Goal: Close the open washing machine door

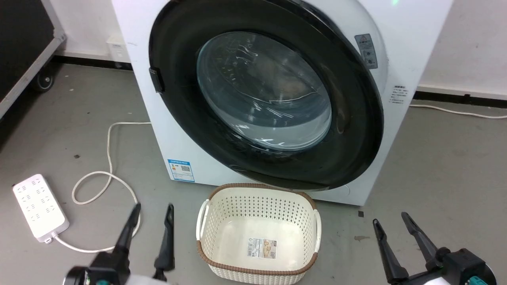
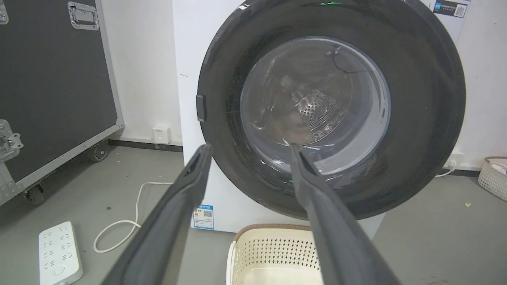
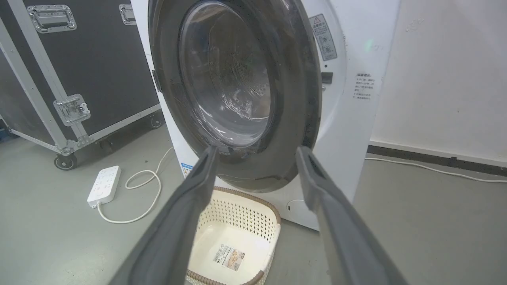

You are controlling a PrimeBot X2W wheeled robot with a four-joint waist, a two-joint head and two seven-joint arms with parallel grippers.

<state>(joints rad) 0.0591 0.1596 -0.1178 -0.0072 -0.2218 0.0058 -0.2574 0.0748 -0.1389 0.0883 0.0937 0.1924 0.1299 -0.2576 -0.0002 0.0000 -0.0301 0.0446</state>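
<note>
The washing machine door (image 1: 356,118), a wide glossy black rim around a bulging clear glass bowl, covers most of the white machine's front. It stands slightly ajar: along its right edge a strip of the white recess with a warning sticker shows behind it. The door (image 2: 420,118) faces the left wrist view nearly head-on, and the door (image 3: 293,99) is seen at an angle in the right wrist view, its right edge off the machine. My left gripper (image 1: 153,208) is open and empty at the lower left, short of the machine. My right gripper (image 1: 389,218) is open and empty at the lower right.
A cream perforated basket (image 1: 261,187) with a brown rim stands on the floor just below the door, between my grippers. A white power strip (image 1: 39,206) and its looping cable (image 1: 109,158) lie at the left. A black wheeled flight case (image 1: 20,43) stands at the far left.
</note>
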